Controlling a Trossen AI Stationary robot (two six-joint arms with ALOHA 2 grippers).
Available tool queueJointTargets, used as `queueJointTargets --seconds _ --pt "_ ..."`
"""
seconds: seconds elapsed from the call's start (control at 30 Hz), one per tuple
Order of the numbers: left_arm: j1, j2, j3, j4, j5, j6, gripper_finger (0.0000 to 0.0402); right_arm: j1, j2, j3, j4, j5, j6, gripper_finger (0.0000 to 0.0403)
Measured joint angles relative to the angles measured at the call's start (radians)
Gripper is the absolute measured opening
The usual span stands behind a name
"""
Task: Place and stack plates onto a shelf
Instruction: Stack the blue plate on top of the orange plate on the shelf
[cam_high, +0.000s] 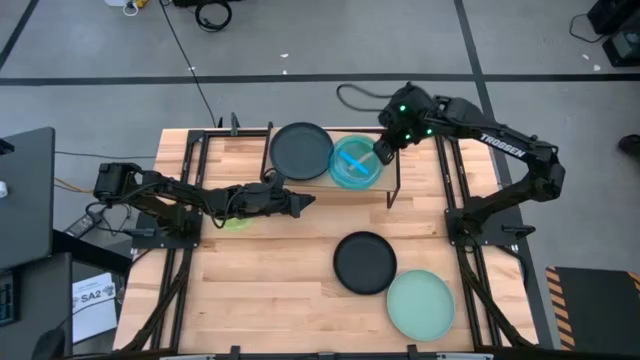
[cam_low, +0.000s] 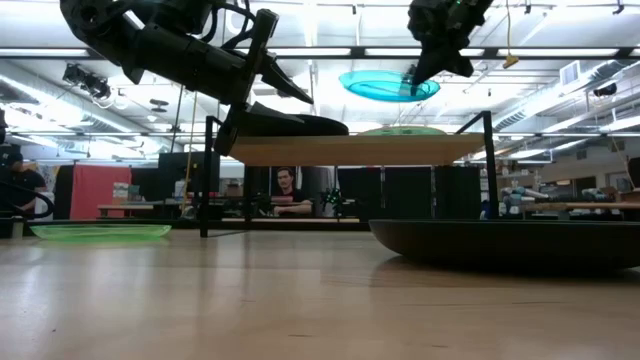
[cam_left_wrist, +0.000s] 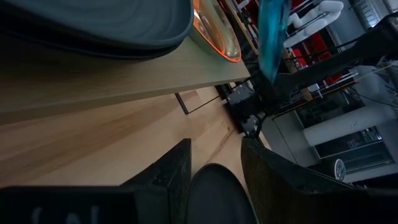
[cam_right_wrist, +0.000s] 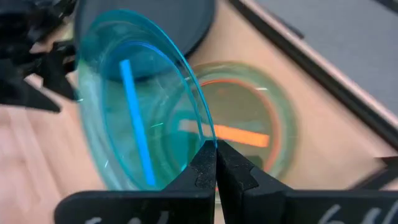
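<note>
The shelf (cam_high: 391, 187) stands at the table's far middle. On it rest a black plate (cam_high: 301, 151) and an orange-rimmed translucent plate (cam_right_wrist: 255, 134). My right gripper (cam_right_wrist: 216, 149) is shut on a translucent blue plate (cam_high: 354, 162), which hovers above the shelf's right half (cam_low: 388, 86) over the orange plate. My left gripper (cam_high: 300, 203) stands open, level, just off the shelf's near edge, with nothing between its fingers (cam_left_wrist: 174, 171). A lime green plate (cam_low: 100, 231) lies on the table under the left arm. My right gripper pinches the blue plate's rim (cam_right_wrist: 206, 142) between its two fingers, on the plate's side toward the table's right. The fingers slant down from the far right. The plate hangs clear above the shelf and the orange plate, near level, a little tilted.
A second black plate (cam_high: 364, 262) and a pale mint plate (cam_high: 420, 304) lie on the table near its front right. The shelf's thin black legs (cam_low: 208, 175) stand at its corners. Black rails run along both table sides (cam_high: 455, 190).
</note>
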Motion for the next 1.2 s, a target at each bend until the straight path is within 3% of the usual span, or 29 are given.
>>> queueJointTargets --seconds 0.43,0.93,1.2 --pt "0.0 0.0 0.0 -0.002 0.0 0.0 0.0146 -0.181 0.006 -0.014 -0.027 -0.042 -0.074 0.0008" --pt "0.0 0.0 0.0 -0.005 0.0 -0.001 0.0146 -0.201 0.089 -0.018 -0.04 -0.068 -0.074 0.0009" --pt "0.0 0.0 0.0 -0.005 0.0 -0.001 0.0146 -0.201 0.089 -0.018 -0.04 -0.068 -0.066 0.0031"
